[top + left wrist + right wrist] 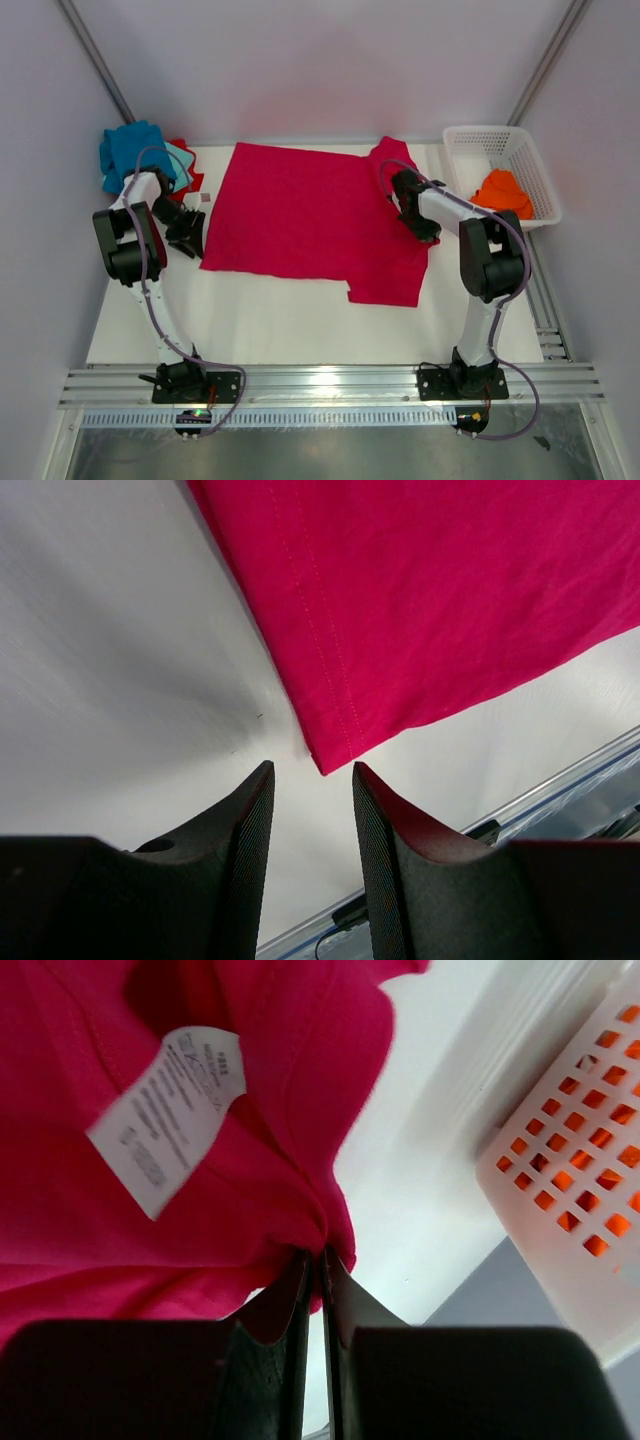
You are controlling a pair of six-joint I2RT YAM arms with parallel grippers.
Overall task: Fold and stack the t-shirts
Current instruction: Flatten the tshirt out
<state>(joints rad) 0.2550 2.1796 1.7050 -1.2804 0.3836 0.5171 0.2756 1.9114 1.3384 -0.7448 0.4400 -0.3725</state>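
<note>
The crimson t-shirt (310, 215) lay spread flat on the table (260, 320), the right gripper (318, 1260) pinched shut on its edge near the label (165, 1115), apparently to straighten it out, while the left gripper (312, 780) hovered half-open and empty at its hem corner.

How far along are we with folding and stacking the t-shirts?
Done: blue, teal and red t-shirts lie folded and stacked at the far-left corner. In hand: the crimson t-shirt lies mostly flat, right gripper pinching its edge near the label, left gripper open beside its hem corner. Left: the crimson t-shirt's folds, plus the orange t-shirt in the basket.
</note>
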